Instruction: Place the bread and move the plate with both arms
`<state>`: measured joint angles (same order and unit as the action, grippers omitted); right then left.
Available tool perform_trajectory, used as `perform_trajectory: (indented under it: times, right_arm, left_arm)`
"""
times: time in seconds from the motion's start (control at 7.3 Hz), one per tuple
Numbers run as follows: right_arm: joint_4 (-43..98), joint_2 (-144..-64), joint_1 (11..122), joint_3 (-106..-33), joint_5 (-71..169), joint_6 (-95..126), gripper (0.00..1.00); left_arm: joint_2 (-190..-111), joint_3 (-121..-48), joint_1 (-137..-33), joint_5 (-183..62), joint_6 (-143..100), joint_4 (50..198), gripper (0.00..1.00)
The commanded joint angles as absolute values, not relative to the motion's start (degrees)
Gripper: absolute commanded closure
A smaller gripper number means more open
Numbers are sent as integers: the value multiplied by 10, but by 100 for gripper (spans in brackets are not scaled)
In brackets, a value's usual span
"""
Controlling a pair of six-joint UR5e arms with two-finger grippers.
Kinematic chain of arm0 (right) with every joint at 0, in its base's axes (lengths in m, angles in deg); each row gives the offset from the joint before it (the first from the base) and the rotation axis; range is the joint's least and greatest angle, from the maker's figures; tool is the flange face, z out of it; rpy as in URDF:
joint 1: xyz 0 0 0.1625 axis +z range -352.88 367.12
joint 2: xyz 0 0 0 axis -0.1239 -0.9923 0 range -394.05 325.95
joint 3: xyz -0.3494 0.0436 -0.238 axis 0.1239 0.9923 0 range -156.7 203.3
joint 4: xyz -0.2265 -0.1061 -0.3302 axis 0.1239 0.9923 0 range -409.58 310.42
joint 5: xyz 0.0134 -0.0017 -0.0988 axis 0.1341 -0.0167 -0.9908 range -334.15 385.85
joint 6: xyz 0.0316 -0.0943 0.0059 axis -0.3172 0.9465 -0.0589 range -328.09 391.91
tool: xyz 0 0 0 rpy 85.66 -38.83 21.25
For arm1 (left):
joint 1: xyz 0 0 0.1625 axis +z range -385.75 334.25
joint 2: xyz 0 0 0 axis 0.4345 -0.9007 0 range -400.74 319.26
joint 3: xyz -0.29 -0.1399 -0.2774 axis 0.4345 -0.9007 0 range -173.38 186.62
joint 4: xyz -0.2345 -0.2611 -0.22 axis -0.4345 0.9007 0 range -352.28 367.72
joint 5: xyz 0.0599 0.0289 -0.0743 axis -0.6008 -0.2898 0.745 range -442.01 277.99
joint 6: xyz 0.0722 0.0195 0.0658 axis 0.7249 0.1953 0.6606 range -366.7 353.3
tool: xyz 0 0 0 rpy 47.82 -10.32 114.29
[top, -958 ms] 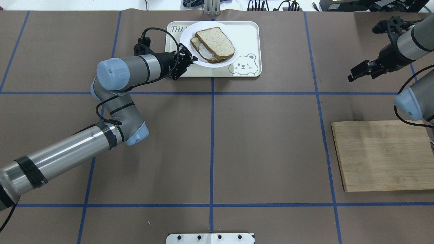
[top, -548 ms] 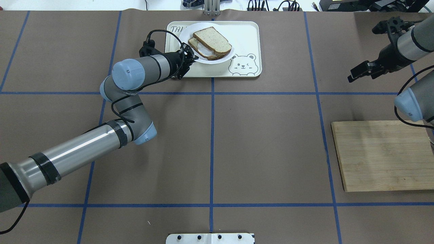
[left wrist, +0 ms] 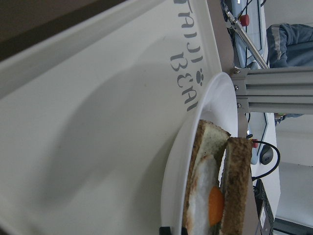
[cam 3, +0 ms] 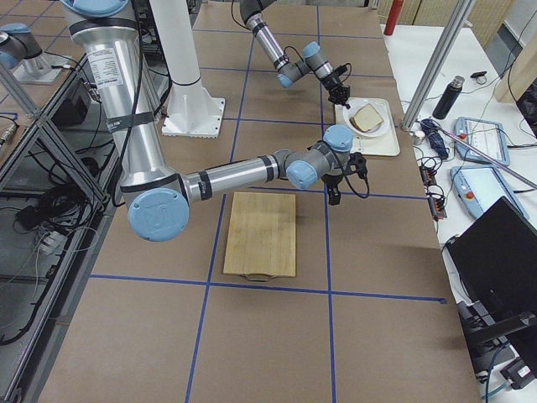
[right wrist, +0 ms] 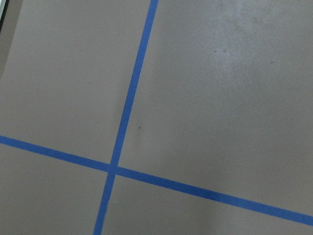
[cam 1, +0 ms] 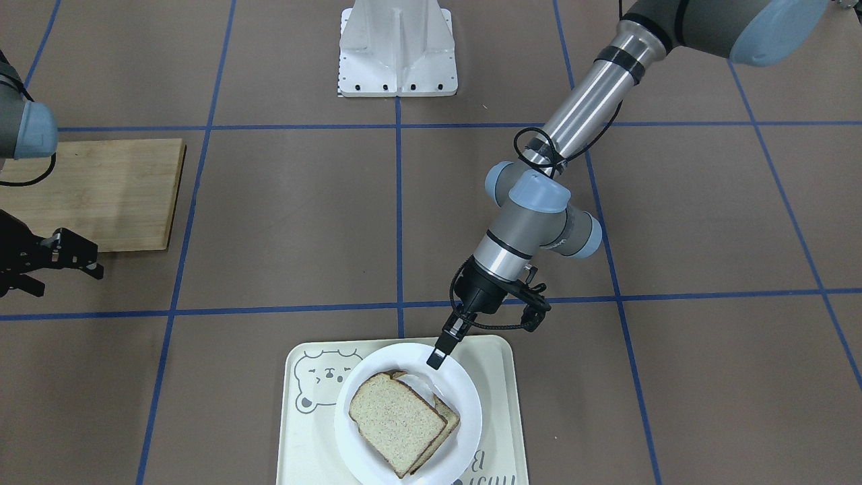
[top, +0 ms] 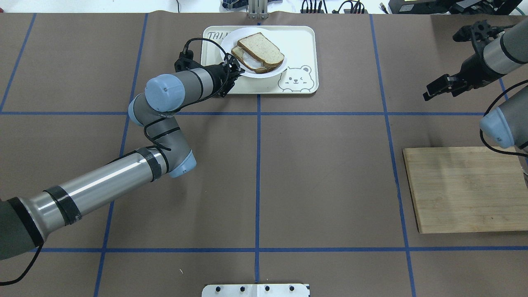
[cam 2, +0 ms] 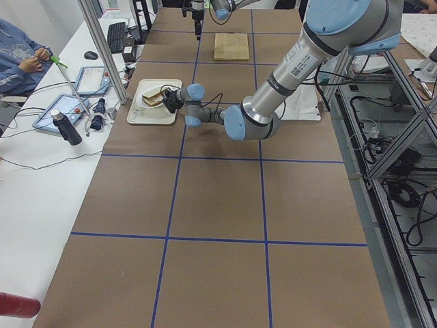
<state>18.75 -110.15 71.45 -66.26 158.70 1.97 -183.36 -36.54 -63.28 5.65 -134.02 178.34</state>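
Near the top centre of the overhead view, over the left part of the cream bear tray: white plate. Carries two overlapping slices, the bare-topped bread uppermost, the egg slice beneath and poking out to the lower left. Just left of and below the plate: left gripper, at the end of the arm entering from the frame's lower left. Pinches the plate's lower-left rim, fingers pressed together on it. Shows in the front-facing view as one black fingertip lying on the rim's upper edge, just above the slices. Through the left wrist camera: tray floor on the left, plate rim curving up the middle, toast edges and an orange yolk at the lower right. At the right edge of the overhead view, well apart from the tray: right gripper. Hangs over bare brown table, fingers spread, holding nothing. Lower right of that view: wooden cutting board, flat. Through the right wrist camera: brown surface and crossing blue tape lines.
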Motion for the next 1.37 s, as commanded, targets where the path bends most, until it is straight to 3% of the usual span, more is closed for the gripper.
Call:
perform_trajectory:
  times: [0.0, 0.27, 0.68, 0.82, 1.23]
  right_arm:
    - [188, -1099, 715, -662, 1587, 20, 0]
    - [188, -1097, 715, -663, 1587, 20, 0]
    - [192, -1101, 748, -680, 1585, 19, 0]
    - [204, -1103, 775, -703, 1576, 19, 0]
    - [256, -1129, 800, -751, 1511, 20, 0]
  left_arm:
    - [-1779, -462, -622, 56, -1339, 1782, 41]
    - [-1667, -625, -613, 61, -1334, 1782, 41]
    - [-1603, -694, -613, 81, -1329, 1781, 37]
    - [-1566, -709, -615, 77, -1287, 1781, 2]
    - [-1500, -721, -667, 48, -1048, 1774, 2]
